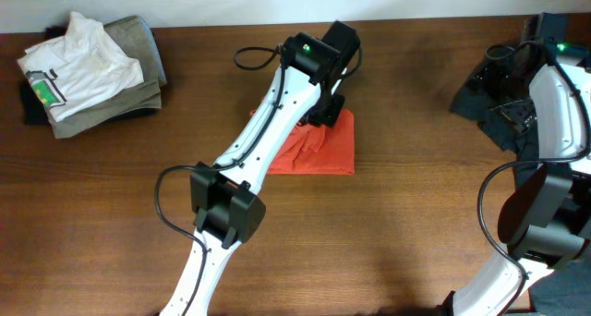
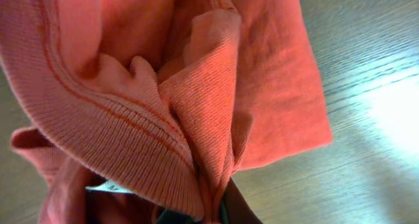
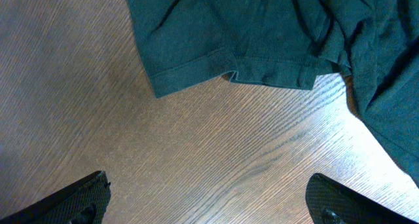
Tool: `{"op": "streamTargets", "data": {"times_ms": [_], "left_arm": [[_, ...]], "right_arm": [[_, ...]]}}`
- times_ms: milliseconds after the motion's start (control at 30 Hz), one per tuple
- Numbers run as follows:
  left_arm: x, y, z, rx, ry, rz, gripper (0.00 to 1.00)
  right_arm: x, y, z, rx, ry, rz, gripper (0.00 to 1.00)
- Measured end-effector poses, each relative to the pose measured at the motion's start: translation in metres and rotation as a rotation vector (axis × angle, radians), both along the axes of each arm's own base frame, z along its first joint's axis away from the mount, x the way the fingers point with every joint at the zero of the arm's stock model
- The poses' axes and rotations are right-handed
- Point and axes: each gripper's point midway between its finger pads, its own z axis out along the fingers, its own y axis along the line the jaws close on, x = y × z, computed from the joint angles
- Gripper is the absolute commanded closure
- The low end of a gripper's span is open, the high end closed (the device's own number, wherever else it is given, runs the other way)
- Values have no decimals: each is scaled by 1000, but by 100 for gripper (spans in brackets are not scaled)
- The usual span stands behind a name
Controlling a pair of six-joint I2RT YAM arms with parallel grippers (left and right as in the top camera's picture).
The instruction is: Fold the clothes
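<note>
At your 10 o'clock on the counter, a white shirt with a green mark lies crumpled on a folded khaki-grey garment. At the centre you have the orange-red T-shirt, folded into a rough rectangle. Its long axis runs about 9 to 3 o'clock, and it lies partly under the left arm. The left gripper sits at the shirt's 12 o'clock edge, and the left wrist view shows its jaws clenched on a bunched, ribbed fold. At 2 o'clock a dark green garment lies in a heap. The right gripper hovers over bare wood just beside its hem, jaws spread wide, grasping nothing.
</note>
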Motion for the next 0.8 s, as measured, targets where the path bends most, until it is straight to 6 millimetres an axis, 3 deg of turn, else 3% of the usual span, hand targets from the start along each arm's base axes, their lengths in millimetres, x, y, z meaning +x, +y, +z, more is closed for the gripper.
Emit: {"op": "streamTargets", "data": {"times_ms": [167, 300, 367, 433, 633, 733, 800], "left_arm": [[-3, -13, -34, 5, 58, -16, 90], [-11, -28, -44, -15, 83, -37, 65], [-19, -39, -52, -18, 102, -57, 61], [-24, -49, -56, -24, 104, -79, 50], [-44, -72, -53, -29, 105, -139, 45], [-47, -76, -35, -42, 86, -163, 38], [-44, -78, -15, -68, 53, -173, 25]], "right_arm": [[0, 0, 0, 0, 0, 0, 1], [0, 0, 0, 0, 0, 0, 1], [0, 0, 0, 0, 0, 0, 2], [0, 0, 0, 0, 0, 0, 1], [0, 0, 0, 0, 0, 0, 1], [0, 0, 0, 0, 0, 0, 1], [0, 0, 0, 0, 0, 0, 1]]}}
